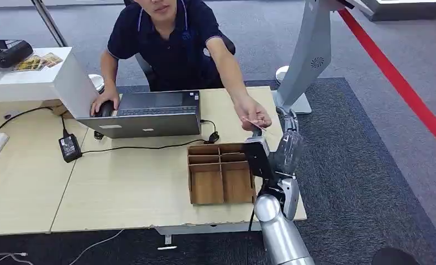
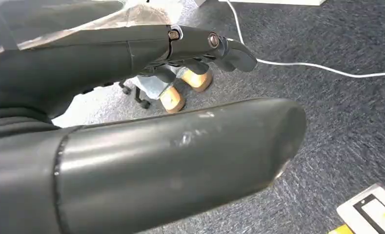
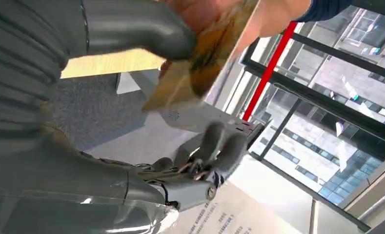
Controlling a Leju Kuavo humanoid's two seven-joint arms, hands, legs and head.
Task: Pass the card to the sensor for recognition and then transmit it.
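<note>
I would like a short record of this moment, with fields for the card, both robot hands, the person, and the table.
card: held by the person's hand just above the right robot hand
right robot hand: raised beside the table edge, thumb near the card; grip cannot be confirmed
left robot hand: hanging over carpet, holding nothing
person: seated behind the laptop, other hand on a mouse
table: carries a cardboard divider box

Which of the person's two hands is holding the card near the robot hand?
The person's outstretched hand, over the table's edge beside the robot's right hand, holds the card. Their other hand rests on a mouse by the laptop.
</note>
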